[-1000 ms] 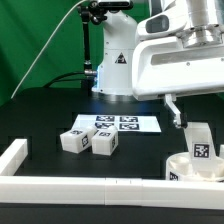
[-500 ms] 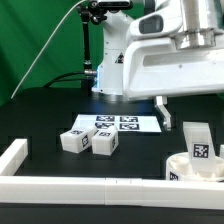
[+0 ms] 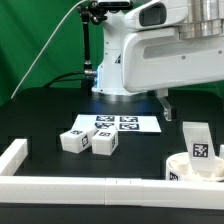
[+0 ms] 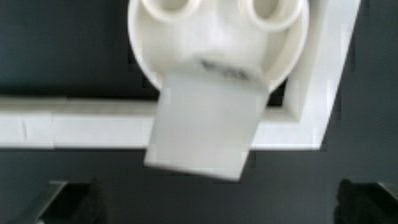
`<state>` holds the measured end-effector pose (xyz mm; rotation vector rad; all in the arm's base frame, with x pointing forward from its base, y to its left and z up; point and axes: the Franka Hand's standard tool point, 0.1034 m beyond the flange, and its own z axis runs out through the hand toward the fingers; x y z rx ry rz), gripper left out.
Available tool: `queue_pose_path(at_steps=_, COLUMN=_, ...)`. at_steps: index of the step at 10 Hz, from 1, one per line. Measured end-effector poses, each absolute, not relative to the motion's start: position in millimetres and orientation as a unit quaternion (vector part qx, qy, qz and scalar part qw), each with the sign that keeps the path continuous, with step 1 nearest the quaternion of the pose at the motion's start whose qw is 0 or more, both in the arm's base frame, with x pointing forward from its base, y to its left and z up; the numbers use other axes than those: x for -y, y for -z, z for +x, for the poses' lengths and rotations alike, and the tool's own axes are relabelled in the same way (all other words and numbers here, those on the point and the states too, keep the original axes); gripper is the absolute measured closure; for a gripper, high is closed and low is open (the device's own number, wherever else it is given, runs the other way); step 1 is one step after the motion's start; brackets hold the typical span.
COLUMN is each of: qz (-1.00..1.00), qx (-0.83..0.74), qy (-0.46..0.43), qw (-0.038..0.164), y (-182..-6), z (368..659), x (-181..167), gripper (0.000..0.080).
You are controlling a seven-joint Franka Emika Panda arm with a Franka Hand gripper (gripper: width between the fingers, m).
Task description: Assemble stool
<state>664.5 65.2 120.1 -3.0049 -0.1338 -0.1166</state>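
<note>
Gripper point(image 4: 217, 203) fully open and empty, up above the seat point(image 3: 190, 170), which sits against the border rail point(image 3: 80, 185) with one leg point(image 3: 198, 140) upright in it. Next is probably another grip on that leg, to turn it further; two loose legs point(image 3: 76, 140) lie on the counter well apart from the seat, toward the exterior view's left. Grab the upright one square across its flat faces, then turn it.

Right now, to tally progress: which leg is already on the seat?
The leg at the exterior view's right, standing upright on the seat; the other two legs lie loose beside the marker board.
</note>
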Motion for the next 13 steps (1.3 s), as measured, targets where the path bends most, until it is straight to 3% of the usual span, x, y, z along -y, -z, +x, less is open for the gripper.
queue_pose_path(at_steps=2, qz=-0.991, qx=0.109, qy=0.057, qw=0.051, y=-109.2, z=660.9, x=-61.7, gripper=0.015)
queue_pose_path(at_steps=3, qz=-0.98, qx=0.183, qy=0.061, qw=0.039, y=-109.4, z=661.6, x=-60.1, gripper=0.015)
queue_pose_path(at_steps=8, qz=-0.935, qx=0.349, qy=0.063, qw=0.02, y=-108.4, z=661.4, x=-57.6, gripper=0.015)
queue_pose_path(at_steps=10, qz=-0.887, qx=0.459, qy=0.057, qw=0.0, y=-108.0, z=659.4, x=-68.4, gripper=0.015)
queue_pose_path(at_steps=13, qz=-0.834, qx=0.549, qy=0.052, qw=-0.011, y=-107.9, z=657.1, x=-79.3, gripper=0.015)
